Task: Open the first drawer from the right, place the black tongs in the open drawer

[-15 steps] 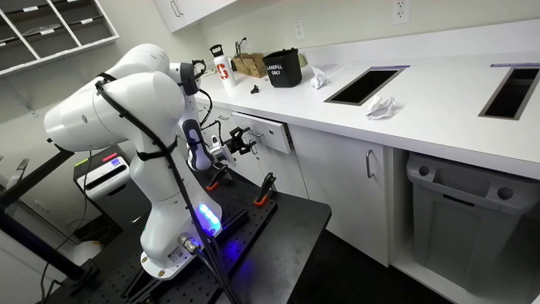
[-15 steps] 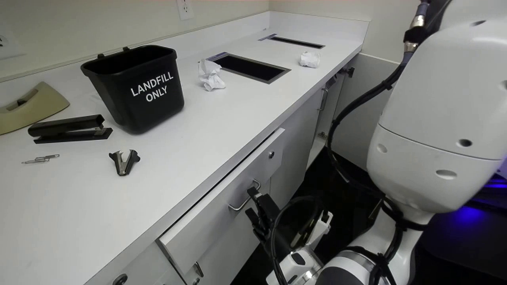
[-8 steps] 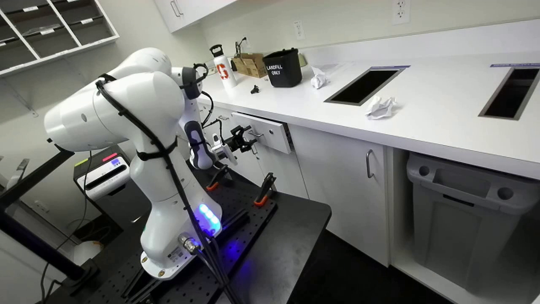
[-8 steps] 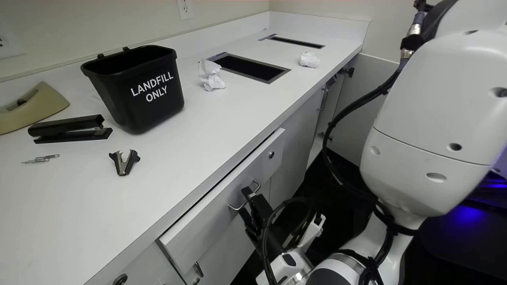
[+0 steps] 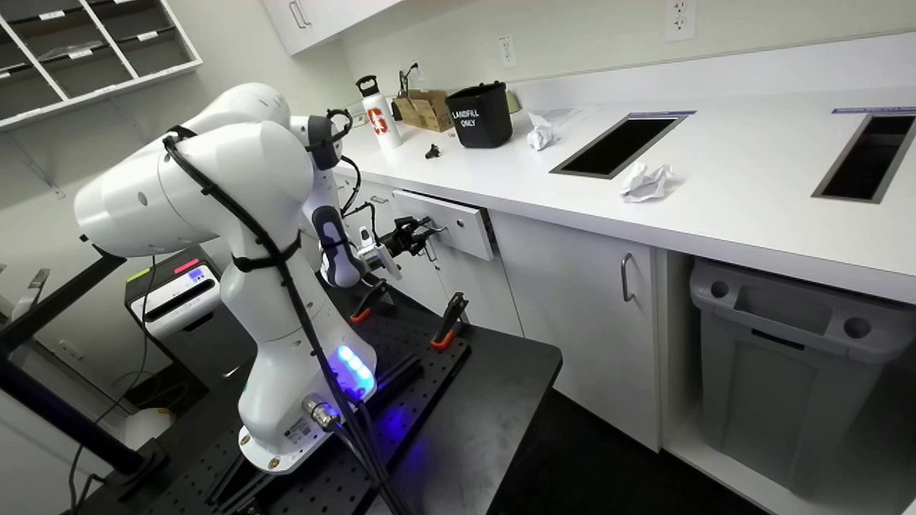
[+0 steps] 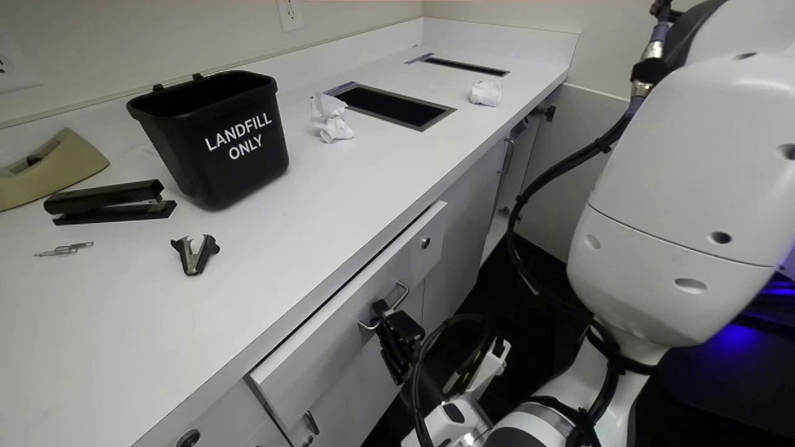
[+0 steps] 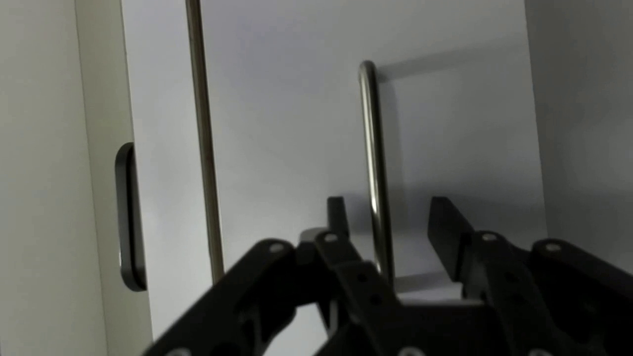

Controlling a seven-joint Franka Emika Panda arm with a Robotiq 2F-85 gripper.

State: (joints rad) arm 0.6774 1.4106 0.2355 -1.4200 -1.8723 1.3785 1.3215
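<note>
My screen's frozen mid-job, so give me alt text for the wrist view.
The open black gripper straddles a metal bar handle, with a gap showing on each side; behind is a white drawer front.

A white countertop (image 5: 758,207) (pierced by two rectangular openings (image 5: 621,146)) runs along a pale wall (image 5: 594,36) above cabinet doors (image 5: 572,315) and dark floor (image 5: 594,458).

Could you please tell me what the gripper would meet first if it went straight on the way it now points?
Probably the drawer front: in the wrist view the open gripper seems to straddle the bar handle, though depth is unclear.
</note>
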